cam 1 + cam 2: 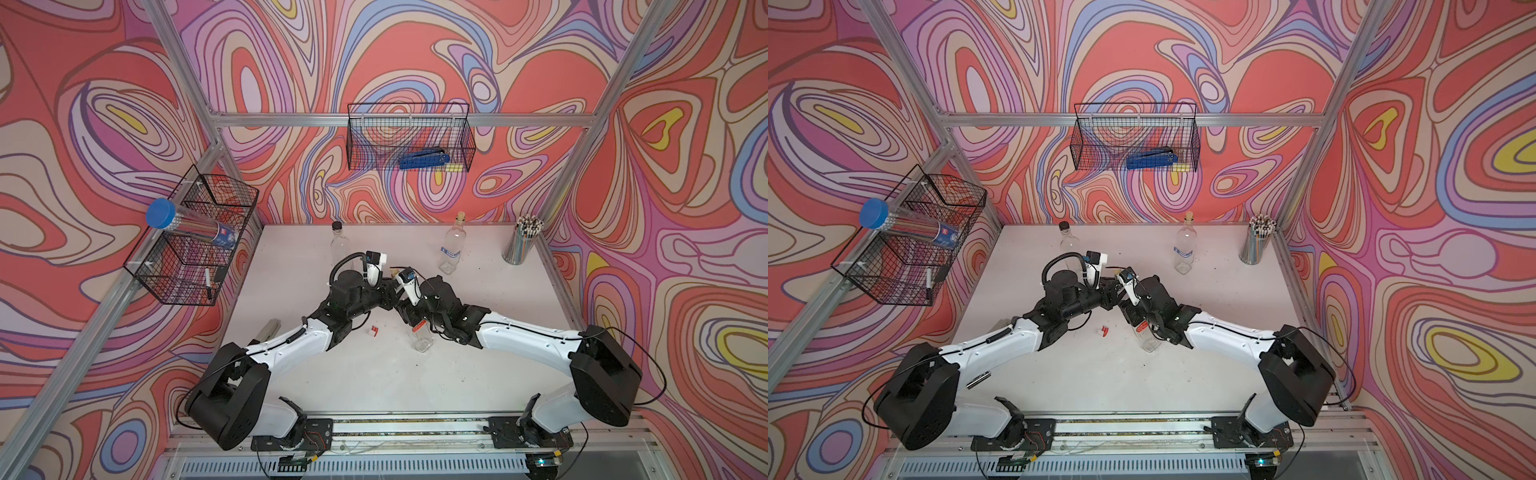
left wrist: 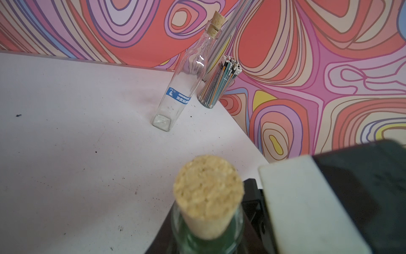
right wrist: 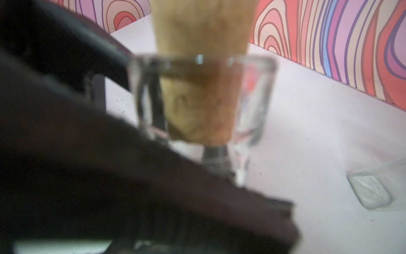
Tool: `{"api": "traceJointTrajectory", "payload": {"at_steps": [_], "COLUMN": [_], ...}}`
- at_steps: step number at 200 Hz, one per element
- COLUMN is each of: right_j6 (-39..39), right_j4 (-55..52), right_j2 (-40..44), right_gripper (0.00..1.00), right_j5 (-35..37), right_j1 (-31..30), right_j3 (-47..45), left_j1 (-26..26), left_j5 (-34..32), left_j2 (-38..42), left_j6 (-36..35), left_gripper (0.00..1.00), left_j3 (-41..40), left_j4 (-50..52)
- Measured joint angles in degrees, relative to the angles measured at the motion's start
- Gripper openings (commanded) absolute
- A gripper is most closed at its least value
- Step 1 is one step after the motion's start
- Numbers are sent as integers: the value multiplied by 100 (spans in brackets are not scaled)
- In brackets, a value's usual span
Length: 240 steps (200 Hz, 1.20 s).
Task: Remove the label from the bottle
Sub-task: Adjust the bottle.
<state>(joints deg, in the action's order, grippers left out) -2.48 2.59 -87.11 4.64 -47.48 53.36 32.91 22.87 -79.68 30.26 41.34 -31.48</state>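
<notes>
Surroundings: Swirled pink, red and lilac walls close in a white desk [image 1: 374,382] framed by aluminium rails.
Bottle: a clear glass bottle with a cork stopper [image 1: 422,340] is near the desk's middle, between the two arms. Its base is toward the near side and its cork [image 1: 392,272] toward the back. I cannot tell whether the base rests on the desk.
Label: a red label [image 1: 419,325] sits on the lower body, just above the base.
Left arm: it rises from the near rail and bends at a big black joint. The white forearm runs inward and away, and the wrist is turned so the left tool [image 1: 390,291] points toward the robot's right.
Left tool: closed tight on the bottle's neck. The left wrist view has the cork [image 2: 208,195] close beneath the camera.
Right arm: it mirrors the left, with its forearm angled inward to the middle and its wrist bent toward the bottle.
Right tool: the right tool [image 1: 409,316] has its jaws part-way apart, clasping the glass body just above the label. The right wrist view shows the neck [image 3: 252,99] blurred and very near.
Back of desk: a corked clear bottle with a blue label [image 1: 452,249], a black-capped clear bottle [image 1: 338,245] and a clear cup of pencils [image 1: 521,243] stand well apart.
Near the arms: a small red-and-white piece [image 1: 373,331] lies on the desk.
</notes>
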Motion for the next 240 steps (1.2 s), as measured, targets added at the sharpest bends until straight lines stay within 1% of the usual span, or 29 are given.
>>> {"api": "traceJointTrajectory", "payload": {"at_steps": [22,65,86,115,125,140,152,197,217,240], "right_j6": [-7,-31,-42,-59,-61,-63,-66,-85,-92,-101], "right_j4": [-26,-50,-66,-66,-70,-79,-87,-90,-83,-79], "right_j2": [0,-2,-2,-4,-4,-4,-4,-4,0,22], "right_gripper": [0,31,38,42,45,53,57,69,72,72], "right_j5": [-2,-11,-42,-55,-68,-81,-85,-179,-221,-262], "right_j1": [-7,-13,-13,-24,-24,-24,-24,-50,-63,-68], "right_j3": [0,0,-2,0,0,0,0,0,0,0], "left_j1": [2,7,7,7,7,9,11,11,11,13], "left_j5": [2,4,4,2,0,0,0,-9,-22,-22], "left_j2": [0,2,20,42,52,52,55,63,70,85], "left_j6": [0,0,-2,-4,-4,-4,-4,-22,-24,-52], "left_gripper": [0,0,0,0,0,0,0,0,0,0], "left_j3": [-22,-42,-63,-87,-98,-103,-107,-136,-138,-140], "left_j4": [-11,-9,-9,-9,-9,-9,-9,-13,-9,-9]}}
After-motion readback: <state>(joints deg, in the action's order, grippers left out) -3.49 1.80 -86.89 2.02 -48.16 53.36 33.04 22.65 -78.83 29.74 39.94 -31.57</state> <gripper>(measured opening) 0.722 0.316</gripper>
